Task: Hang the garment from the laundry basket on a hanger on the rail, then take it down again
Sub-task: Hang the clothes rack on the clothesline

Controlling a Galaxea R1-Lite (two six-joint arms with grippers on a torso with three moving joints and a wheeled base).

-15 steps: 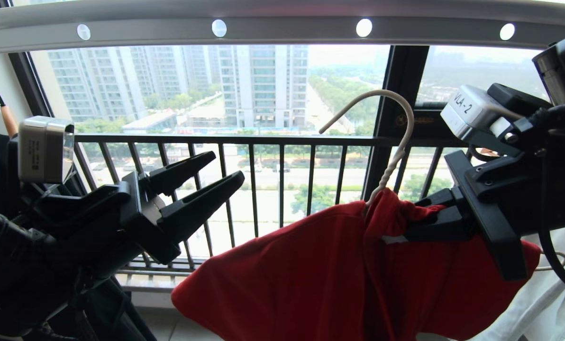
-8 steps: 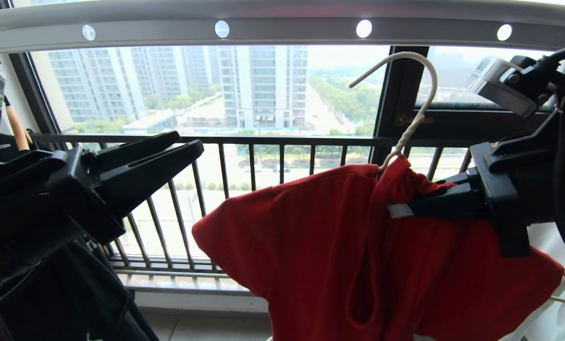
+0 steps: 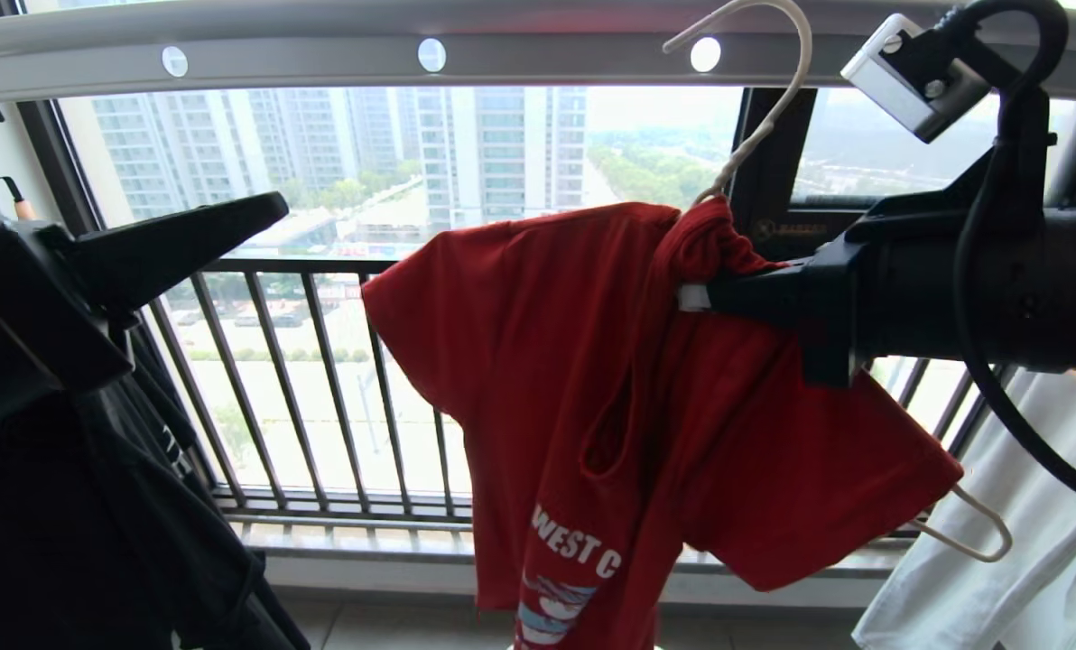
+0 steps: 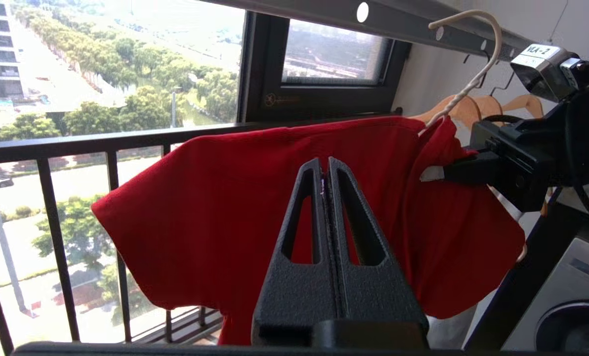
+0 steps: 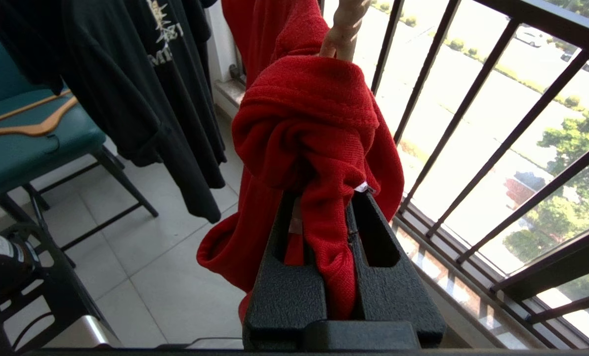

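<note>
Right gripper (image 3: 696, 296), centre-right of the head view, is clamping the bunched collar of the red T-shirt (image 3: 538, 361), which is draping on the wire hanger (image 3: 777, 81); the hook is reaching the rail (image 3: 321, 41) at upper right. Left gripper (image 3: 263, 208), at left, is sitting fully closed and empty.

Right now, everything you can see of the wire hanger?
The wire hanger is thin, cream-white, with a long hook and twisted neck. Its hook tip overlaps the grey rail in the head view; whether it is seated I cannot tell. The red T-shirt covers its shoulders; one upturned end pokes out. The right claw pinches the collar below the neck.
</note>
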